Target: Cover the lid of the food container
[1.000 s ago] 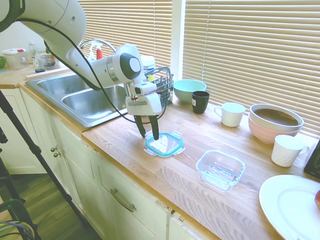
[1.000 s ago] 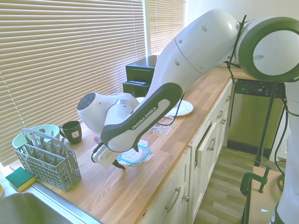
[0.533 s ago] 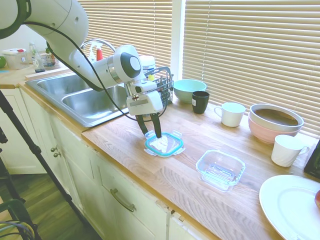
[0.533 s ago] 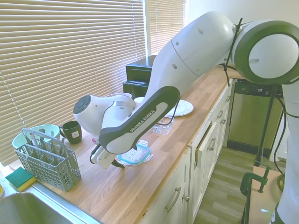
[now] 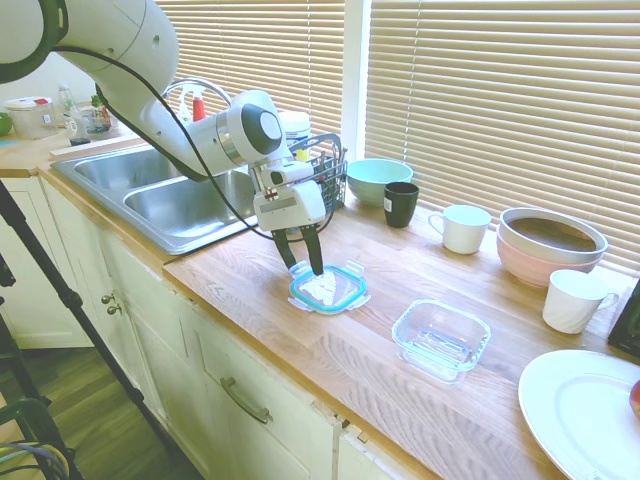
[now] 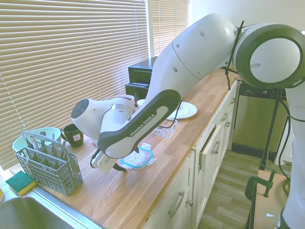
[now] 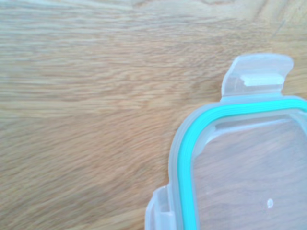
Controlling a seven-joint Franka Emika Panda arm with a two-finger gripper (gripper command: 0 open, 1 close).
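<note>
Arm is holding still, dark fingers [image 5: 307, 268] spread at the near edge of the flat teal-rimmed clear lid [image 5: 329, 289], wood-grain table [image 5: 250, 275], thick-walled glass food container [image 5: 441, 338] well apart.

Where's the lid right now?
In the first exterior view the lid lies flat on the wooden counter under the claw, left of the empty food container.
</note>
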